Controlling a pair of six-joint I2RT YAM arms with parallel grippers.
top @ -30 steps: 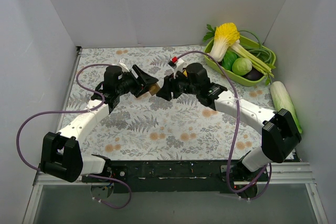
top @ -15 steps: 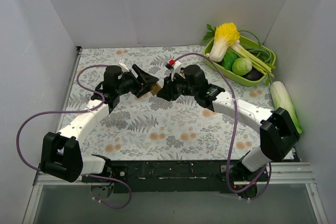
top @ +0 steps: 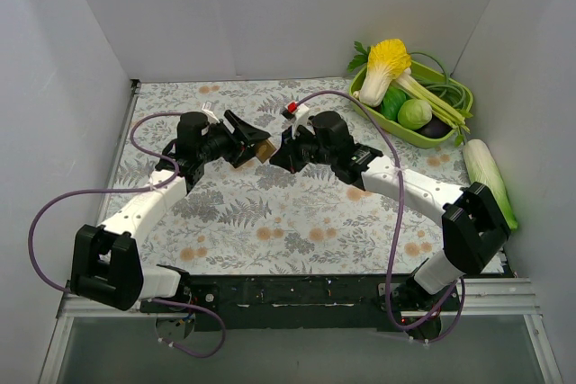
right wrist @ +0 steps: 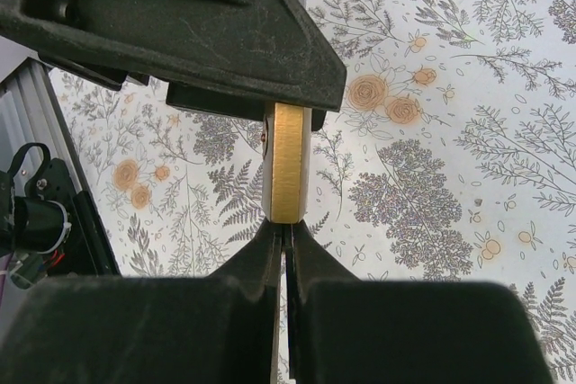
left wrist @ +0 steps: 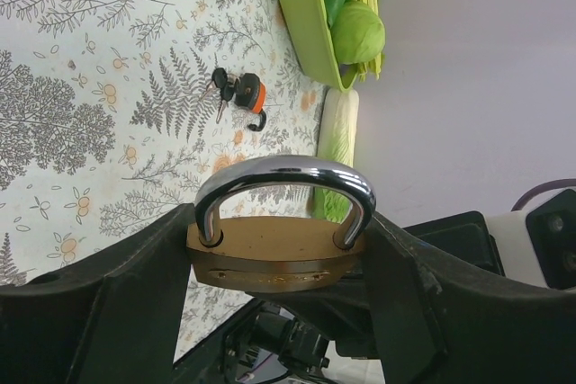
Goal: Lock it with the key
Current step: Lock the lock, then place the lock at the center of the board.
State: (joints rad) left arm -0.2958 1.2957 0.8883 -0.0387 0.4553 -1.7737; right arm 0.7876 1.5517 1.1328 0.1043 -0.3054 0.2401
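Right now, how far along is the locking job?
Done: the left gripper holds the brass padlock up, and its shackle looks seated at both ends. In hand: the right gripper, fingers pressed together, is against the padlock's bottom edge; the key itself is not visible. Left: moving the grippers apart, then setting the padlock down.
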